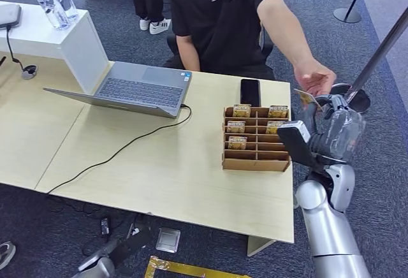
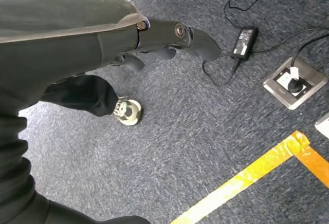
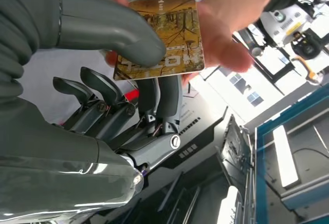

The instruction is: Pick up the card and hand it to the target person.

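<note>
Down by the floor, the left hand hangs over grey carpet with nothing in it, its fingers loosely extended rather than clenched, near a power brick and a floor socket. Further out, the table carries a tray of slots with several cards standing in them, a phone just behind it and a laptop to the side. Past the table's corner the right hand is raised, and the wrist view shows the card pinched between its thick thumb and the dark fingers beneath. The person's hand reaches in from across the table and appears to touch the card's far edge, though I cannot tell how firmly it grips. The handover looks nearly complete. The main risk is timing: if the thumb lifts before the person has a real hold, the card would likely fall to the floor beside the table, since it sits beyond the edge. If instead the pinch is kept while the person pulls, the card could bend or slip out askew.
</note>
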Controlling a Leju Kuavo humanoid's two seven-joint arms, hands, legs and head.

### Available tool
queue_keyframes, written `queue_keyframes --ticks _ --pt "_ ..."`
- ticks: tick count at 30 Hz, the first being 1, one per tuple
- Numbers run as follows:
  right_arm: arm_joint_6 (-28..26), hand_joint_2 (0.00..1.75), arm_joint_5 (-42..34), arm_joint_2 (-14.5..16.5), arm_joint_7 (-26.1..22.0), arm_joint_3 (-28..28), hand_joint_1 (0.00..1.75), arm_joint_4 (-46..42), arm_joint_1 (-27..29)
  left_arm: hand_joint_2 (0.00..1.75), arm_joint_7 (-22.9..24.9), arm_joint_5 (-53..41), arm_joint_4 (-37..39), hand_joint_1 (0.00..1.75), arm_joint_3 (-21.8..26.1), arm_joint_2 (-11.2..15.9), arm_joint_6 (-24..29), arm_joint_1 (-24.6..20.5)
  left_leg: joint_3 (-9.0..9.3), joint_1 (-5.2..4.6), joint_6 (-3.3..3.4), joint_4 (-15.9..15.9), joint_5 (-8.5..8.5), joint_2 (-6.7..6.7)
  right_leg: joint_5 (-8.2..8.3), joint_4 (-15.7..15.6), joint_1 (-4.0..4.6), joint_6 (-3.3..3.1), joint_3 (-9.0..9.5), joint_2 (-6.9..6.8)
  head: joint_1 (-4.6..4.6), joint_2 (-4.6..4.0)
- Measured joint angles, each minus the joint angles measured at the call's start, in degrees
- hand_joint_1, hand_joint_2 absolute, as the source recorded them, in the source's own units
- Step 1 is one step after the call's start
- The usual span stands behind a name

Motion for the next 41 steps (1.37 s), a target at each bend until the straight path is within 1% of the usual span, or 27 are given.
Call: queue_keyframes --ticks 5,9,11,12,13,14,15,16,18,22,28,31,34,36,40,41 --pt "-0.08 1.75 4.42 1.17 0.78 -1.79 1.75 3.29 -0.69 1.75 0.0 -0.16 0.0 0.0 -0.22 0.01 -0.07 -0.23 -0.02 0.0 0.0 0.0 0.0 -0.01 0.0 0.0 0.0 0.0 0.0 0.0 -0.03 0.0" --pt "-0.08 1.75 7.92 2.03 0.86 -4.71 1.75 4.91 -0.74 1.75 0.28 -1.19 0.0 0.0 -0.87 0.01 -0.1 -0.37 -0.05 -0.01 0.0 0.01 0.0 -0.02 0.0 -0.01 0.0 0.0 -0.01 -0.01 0.04 0.0" --pt "-0.09 1.75 8.58 2.34 0.63 -6.02 1.75 5.28 -0.74 0.87 0.34 -1.27 0.0 0.0 -1.16 0.01 -0.24 -0.45 -0.06 -0.01 0.0 0.02 0.0 -0.03 0.0 -0.01 0.0 0.0 -0.01 -0.01 0.05 0.0" --pt "-0.09 1.75 8.74 2.47 0.5 -6.63 1.37 5.43 -0.74 0.44 0.39 -1.22 0.0 0.0 -1.24 0.01 -0.26 -0.46 -0.07 -0.01 0.0 0.02 0.0 -0.03 0.0 -0.01 0.0 0.0 -0.02 -0.01 0.05 0.0" --pt "-0.1 1.75 8.82 2.6 0.32 -7.3 0.93 5.56 -0.74 0.0 0.42 -1.13 0.0 0.0 -1.26 0.01 -0.23 -0.48 -0.07 0.0 0.0 0.02 0.0 -0.03 0.0 -0.01 0.0 0.0 -0.03 -0.01 0.04 0.0" --pt "-0.1 1.75 8.8 2.69 0.07 -7.95 0.5 5.67 -0.72 0.0 0.4 -1.02 0.0 0.0 -1.26 0.01 -0.19 -0.48 -0.08 0.0 0.0 0.02 0.0 -0.03 0.0 -0.01 0.0 0.0 -0.04 -0.01 0.04 0.0" --pt "-0.1 1.31 8.7 2.78 -0.2 -8.59 0.06 5.73 -0.68 0.0 0.35 -0.91 0.0 0.0 -1.26 0.01 -0.15 -0.48 -0.09 0.0 0.0 0.02 0.0 -0.03 0.0 -0.01 0.0 0.0 -0.05 -0.01 0.03 0.0" --pt "-0.1 0.87 8.5 2.85 -0.57 -9.28 0.0 5.74 -0.61 0.0 0.31 -0.86 0.0 0.0 -1.25 0.01 -0.12 -0.48 -0.09 0.0 0.0 0.02 0.0 -0.03 0.0 -0.01 0.0 0.0 -0.06 -0.01 0.02 0.0" --pt "-0.11 0.0 7.99 2.99 -1.43 -10.87 0.0 5.51 -0.32 0.0 0.26 -0.84 0.0 0.0 -1.25 0.01 -0.14 -0.48 -0.09 -0.01 0.0 0.02 0.0 -0.03 0.0 -0.02 0.0 0.0 -0.06 -0.01 0.02 0.0" --pt "-0.13 0.0 5.7 3.09 -3.54 -15.36 0.0 4.22 0.69 0.0 0.28 -0.86 0.0 0.0 -1.25 0.0 -0.33 -0.47 -0.08 -0.01 0.0 0.03 0.0 -0.02 0.0 -0.03 0.0 0.01 -0.05 -0.01 0.03 0.0" --pt "-0.17 0.0 -2.01 2.21 -6.97 -24.8 0.0 3.47 2.14 0.0 0.84 -0.85 0.0 0.0 -1.25 -0.01 -0.37 -0.35 -0.07 -0.01 0.0 0.05 0.0 -0.02 0.0 -0.04 -0.01 0.01 -0.04 -0.01 0.06 0.0" --pt "-0.21 0.0 -5.34 1.07 -6.62 -28.79 0.0 4.14 3.03 0.0 1.02 -0.46 0.0 0.0 -1.23 -0.01 -0.28 -0.24 -0.03 -0.01 0.01 0.05 -0.01 -0.01 0.0 -0.06 0.0 0.02 -0.05 0.01 -0.06 0.0" --pt "-0.2 0.0 -10.36 -1.06 -4.36 -32.97 0.0 8.11 4.83 0.0 1.04 0.12 0.0 0.0 -1.18 -0.02 -0.12 0.3 -0.08 -0.01 0.02 0.05 -0.02 -0.11 -0.02 -0.09 0.0 0.03 -0.02 -0.11 -0.07 0.0" --pt "-0.19 0.0 -11.32 -2.74 -1.72 -34.96 0.0 11.64 6.71 0.0 1.12 0.18 0.0 0.0 -1.07 -0.02 -0.03 0.79 -0.15 -0.01 0.03 0.05 -0.03 -0.13 -0.02 -0.09 0.0 0.03 -0.05 -0.13 -0.01 0.0" --pt "0.59 0.0 -9.61 -5.36 7.77 -37.13 0.0 18.85 10.46 0.0 1.2 0.17 0.02 0.0 -0.93 -0.02 -0.1 1.15 -0.18 -0.01 0.05 0.04 -0.05 -0.12 -0.02 -0.13 0.0 0.04 -0.09 -0.13 0.09 0.0" --pt "0.79 0.0 -9.51 -5.55 8.78 -37.33 0.0 19.63 10.97 0.0 1.2 0.17 0.02 0.0 -0.92 -0.02 -0.13 1.15 -0.18 -0.01 0.05 0.04 -0.05 -0.12 -0.02 -0.14 0.0 0.04 -0.09 -0.13 0.09 0.0"
